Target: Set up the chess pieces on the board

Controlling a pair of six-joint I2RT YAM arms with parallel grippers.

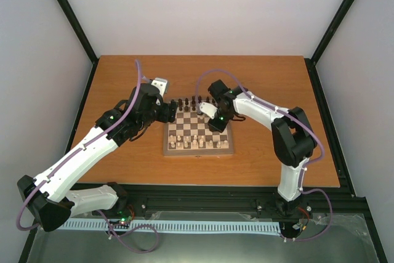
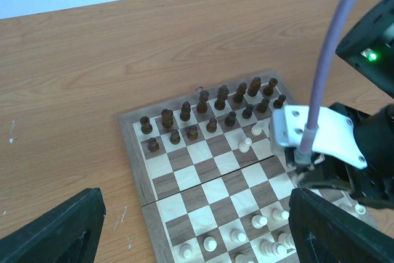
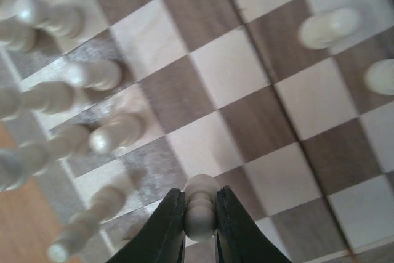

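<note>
We are working the right gripper (image 3: 199, 210), whose two dark fingers are pressing from both sides on a small pale cream turned wooden piece (image 3: 200, 188). It is sitting above the open squares toward the right side of the square wooden chessboard with dark brown and light tan checks (image 1: 198, 152). To do this step well, we are wanting a firm pinch on the stem and a straight lift (neighbouring pale cream pieces (image 3: 92, 75) are crowding just beside), then a set-down centred on a free square in the pale ranks. The left gripper (image 2: 194, 220) is hanging by the board's left edge, jaws spread wide and holding nothing; we are judging it best parked there. We are failing to tell whether the held piece's base is touching the board, since the fingers are hiding it. The wrist view is blurring the neighbours, and overhead the pieces are showing too small to name.
</note>
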